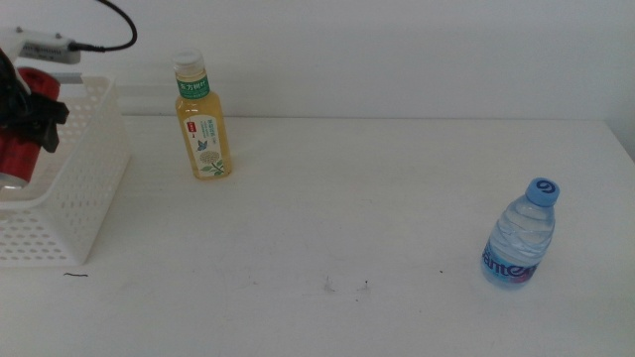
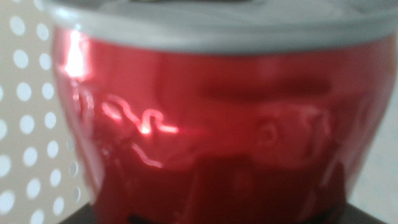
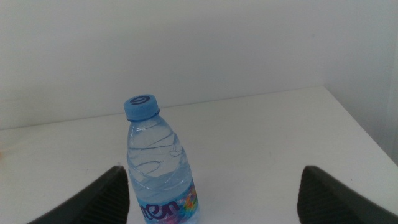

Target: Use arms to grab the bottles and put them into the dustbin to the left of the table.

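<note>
- At the far left edge of the middle view, the left tool (image 1: pixel 25 117) sits over the white dustbin (image 1: pixel 84 188), clenched on the red can (image 1: pixel 14 157).
- Filling the left wrist view, the red can (image 2: pixel 217 130) is blurred; the dustbin's hole-patterned wall (image 2: pixel 31 124) shows beside it.
- Upper left on the bench (image 1: pixel 377 218), the yellow tea bottle (image 1: pixel 203 119) stands upright, just right of the dustbin.
- Lower right, the water bottle (image 1: pixel 521 236) stands upright, well apart from the tea bottle.
- Right tool (image 3: pixel 214 199) is released; the water bottle (image 3: pixel 158 168) stands near one jaw.
</note>
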